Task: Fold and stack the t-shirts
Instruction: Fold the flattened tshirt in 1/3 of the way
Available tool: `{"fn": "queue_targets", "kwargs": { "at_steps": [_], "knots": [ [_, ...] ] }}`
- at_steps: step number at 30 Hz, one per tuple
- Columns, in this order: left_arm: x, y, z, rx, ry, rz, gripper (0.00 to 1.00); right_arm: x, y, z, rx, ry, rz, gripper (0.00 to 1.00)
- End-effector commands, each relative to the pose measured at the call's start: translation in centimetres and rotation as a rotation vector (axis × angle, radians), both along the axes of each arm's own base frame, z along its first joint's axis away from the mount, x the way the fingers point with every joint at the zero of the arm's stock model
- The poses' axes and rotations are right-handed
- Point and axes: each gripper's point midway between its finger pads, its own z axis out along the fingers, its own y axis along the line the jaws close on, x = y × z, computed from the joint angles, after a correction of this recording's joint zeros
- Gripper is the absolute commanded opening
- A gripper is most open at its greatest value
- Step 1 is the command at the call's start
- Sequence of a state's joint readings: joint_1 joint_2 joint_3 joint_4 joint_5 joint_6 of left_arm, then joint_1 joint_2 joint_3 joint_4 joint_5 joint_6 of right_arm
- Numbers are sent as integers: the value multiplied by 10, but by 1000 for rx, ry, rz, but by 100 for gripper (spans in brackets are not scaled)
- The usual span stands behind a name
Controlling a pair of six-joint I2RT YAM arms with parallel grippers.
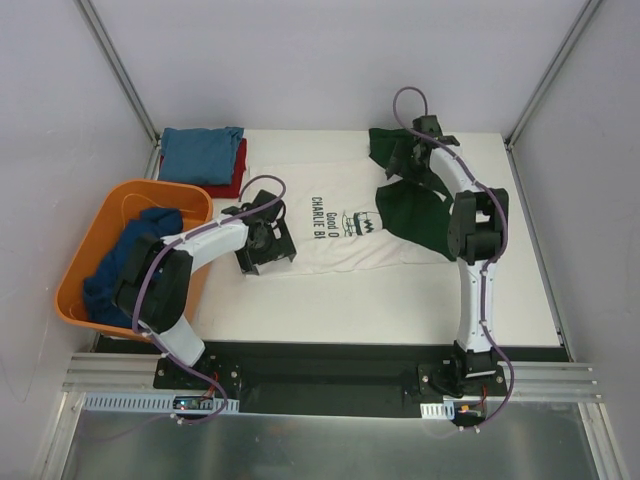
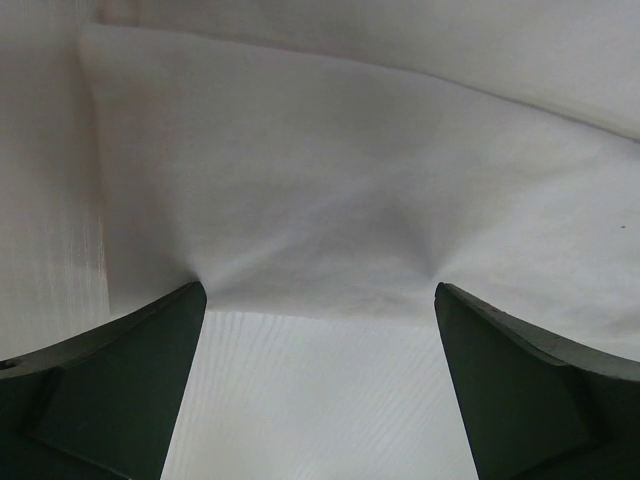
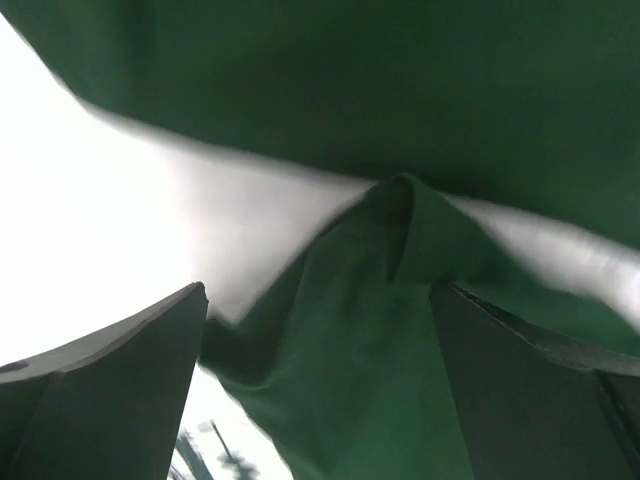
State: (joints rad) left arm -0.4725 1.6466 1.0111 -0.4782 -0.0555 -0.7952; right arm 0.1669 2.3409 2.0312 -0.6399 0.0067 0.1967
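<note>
A cream t-shirt (image 1: 340, 225) with black print and dark green sleeves lies spread across the middle of the table. My left gripper (image 1: 268, 240) is at its left hem, open. In the left wrist view the cream cloth (image 2: 350, 180) starts right at the fingertips, and my left gripper (image 2: 318, 295) has only bare table between its jaws. My right gripper (image 1: 405, 155) is open over the far green sleeve (image 1: 385, 145). In the right wrist view a bunched fold of green sleeve (image 3: 360, 350) fills the space in my right gripper (image 3: 320, 295), with both jaws standing wide of it.
A folded blue t-shirt (image 1: 203, 153) lies on a folded red one (image 1: 238, 175) at the far left corner. An orange basket (image 1: 100, 225) at the left edge holds a crumpled blue shirt (image 1: 130, 262). White walls enclose the table on three sides.
</note>
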Motion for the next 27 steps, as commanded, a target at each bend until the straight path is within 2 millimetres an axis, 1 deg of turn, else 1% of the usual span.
{"fn": "queue_targets", "kwargs": {
  "at_steps": [1, 3, 4, 5, 6, 7, 8, 9, 10, 11, 12, 13, 14, 15, 16, 17, 18, 19, 20, 21, 22, 23, 24, 26, 27],
  "knots": [
    [-12, 6, -5, 15, 13, 24, 99, 78, -25, 72, -36, -320, -121, 98],
    [-16, 10, -7, 27, 16, 30, 99, 85, -32, 84, -31, -354, -124, 97],
    [-17, 12, -7, 30, 13, 35, 99, 85, -33, 89, -28, -362, -118, 97],
    [-19, 12, -6, 30, 13, 33, 99, 81, -36, 106, -30, -385, -108, 97],
    [-19, 12, -4, 24, 6, 34, 99, 75, -38, 109, -55, -379, -86, 97],
    [-19, 11, -3, 21, 4, 34, 99, 62, -40, 102, -72, -345, -67, 97],
    [-18, 10, 0, 13, -6, 32, 99, 50, -42, 124, -76, -366, -55, 97],
    [-15, 9, 5, 5, -20, 27, 99, 38, -44, 127, -96, -356, -29, 97],
    [-14, 8, 8, 1, -30, 24, 99, 15, -46, 102, -110, -282, -14, 97],
    [-9, 6, 14, -7, -46, 23, 99, -1, -48, 125, -106, -309, -14, 97],
    [-5, 4, 20, -15, -68, 20, 99, -14, -48, 124, -104, -294, -8, 97],
    [-2, 2, 24, -16, -81, 13, 99, -30, -44, 116, -79, -261, 15, 97],
    [6, -1, 32, -25, -107, 14, 99, -52, -42, 107, -61, -222, 34, 97],
    [11, -4, 36, -30, -119, 18, 99, -65, -39, 99, -43, -187, 48, 97],
    [22, -10, 48, -49, -150, 18, 99, -77, -26, 93, 28, -156, 78, 97],
    [28, -15, 52, -55, -167, 16, 99, -92, -23, 77, 46, -102, 90, 97],
    [34, -18, 51, -42, -171, 5, 99, -99, -19, 69, 63, -75, 100, 97],
    [45, -26, 62, -60, -199, -3, 99, -105, -13, 63, 78, -50, 107, 97],
    [49, -31, 63, -70, -199, -14, 99, -113, -13, 48, 77, 6, 104, 97],
    [52, -34, 58, -70, -184, -19, 99, -117, -12, 40, 79, 36, 107, 97],
    [56, -40, 61, -86, -184, -25, 99, -121, -10, 33, 76, 62, 112, 97],
    [58, -42, 59, -86, -181, -24, 99, -127, -11, 24, 68, 104, 112, 97],
    [59, -42, 50, -74, -160, -17, 99, -133, -12, 17, 60, 130, 109, 97],
    [57, -45, 41, -75, -134, -21, 99, -142, -18, 10, 35, 171, 92, 97],
    [55, -44, 34, -66, -114, -19, 99, -146, -19, 7, 26, 182, 89, 97]
  ]
}}
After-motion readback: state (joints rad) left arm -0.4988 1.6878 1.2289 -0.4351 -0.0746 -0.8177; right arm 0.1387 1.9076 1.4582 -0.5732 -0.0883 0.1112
